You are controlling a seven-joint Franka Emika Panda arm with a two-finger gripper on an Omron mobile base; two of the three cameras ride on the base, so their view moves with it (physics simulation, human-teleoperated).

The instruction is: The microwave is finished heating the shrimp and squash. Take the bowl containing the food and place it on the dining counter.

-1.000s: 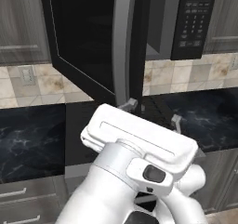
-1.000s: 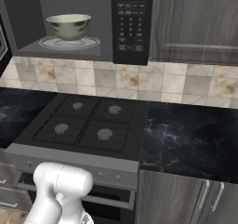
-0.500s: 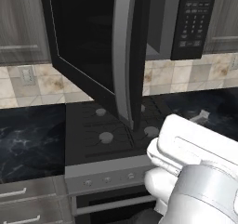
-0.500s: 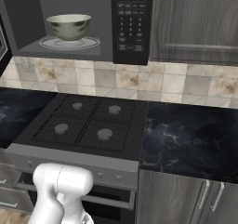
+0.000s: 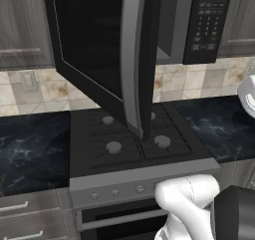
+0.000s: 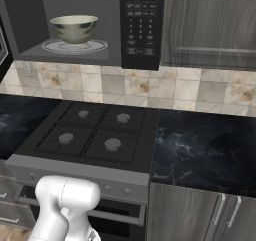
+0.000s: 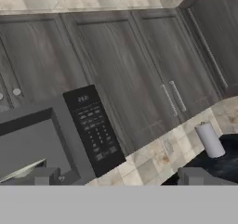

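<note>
Swung away to the right since a second ago, gripper (image 7: pixel 118 177) spread and empty, facing the microwave (image 7: pixel 56 135) panel, while bowl (image 6: pixel 74 28) waits inside on its turntable, door open.

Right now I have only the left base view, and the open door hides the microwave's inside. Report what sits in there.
Observer: The right base view shows a round cream-white glossy bowl on a pale turntable plate inside the black boxy microwave.
Operator: Tell me where the hand points.
Observer: At the microwave's button panel and grey wooden cabinets; its fingers stand apart, holding nothing.
</note>
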